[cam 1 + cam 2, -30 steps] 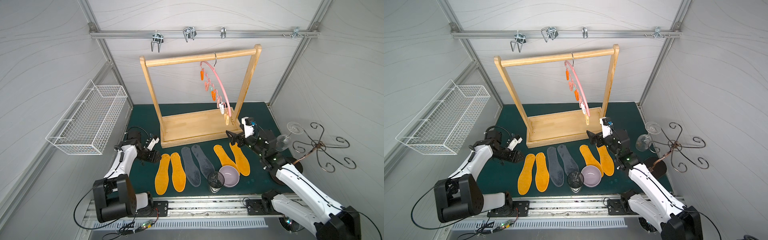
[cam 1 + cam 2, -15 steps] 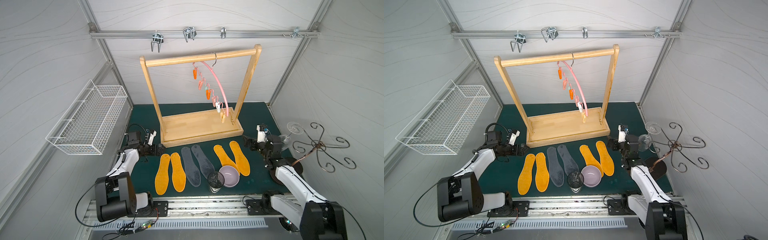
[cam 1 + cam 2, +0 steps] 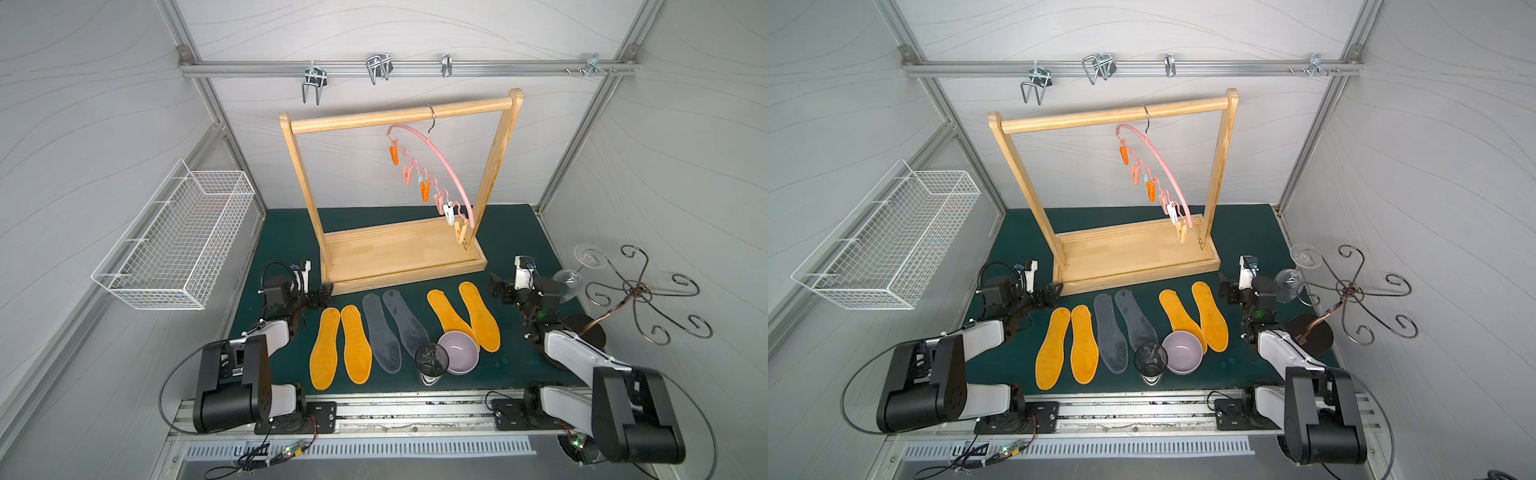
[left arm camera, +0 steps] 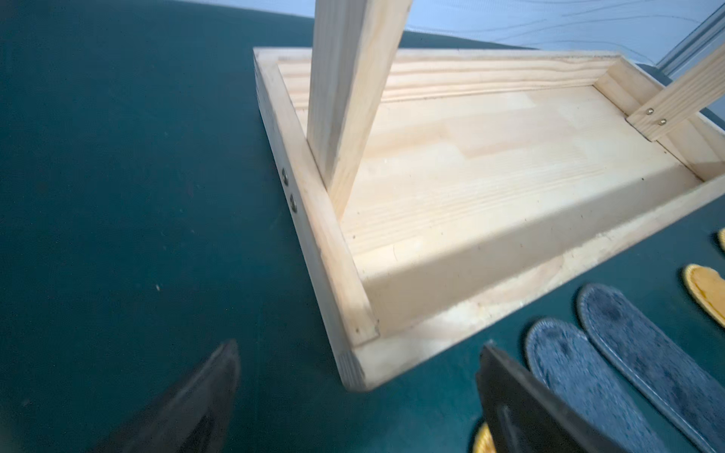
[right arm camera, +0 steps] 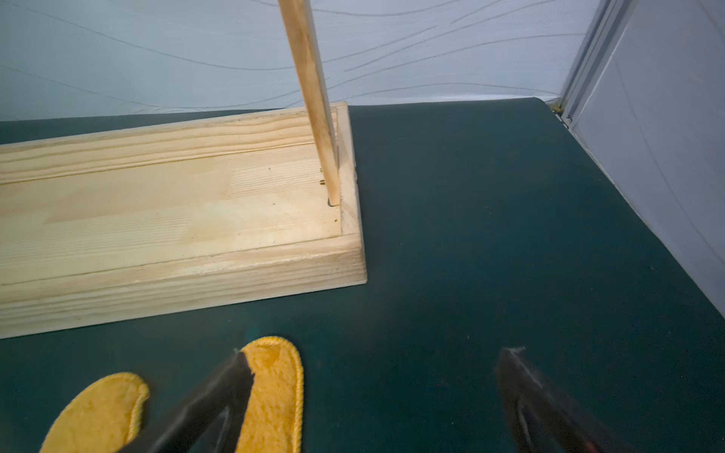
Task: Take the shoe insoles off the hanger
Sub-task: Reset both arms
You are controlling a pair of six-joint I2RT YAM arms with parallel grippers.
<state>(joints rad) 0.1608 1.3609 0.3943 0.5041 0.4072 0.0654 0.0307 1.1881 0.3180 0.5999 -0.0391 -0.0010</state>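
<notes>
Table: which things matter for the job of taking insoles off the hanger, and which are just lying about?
Job:
orange insoles, grey insoles, pink hanger, pegs.

Just lying about:
wooden rack, purple bowl, drinking glass, wire basket, wine glass, curly metal stand.

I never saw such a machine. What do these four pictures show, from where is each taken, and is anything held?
These are two robot arms at the edge of a green mat. Two pictures look down on the whole scene from above; the other two come from a camera on each arm's wrist. On the mat lie four orange insoles and two grey insoles in a row, with a lilac bowl and a drinking glass. Behind stands a wooden rack bearing a pink hanger; its clips are empty. The left hand and the right hand are open and hold nothing.
</notes>
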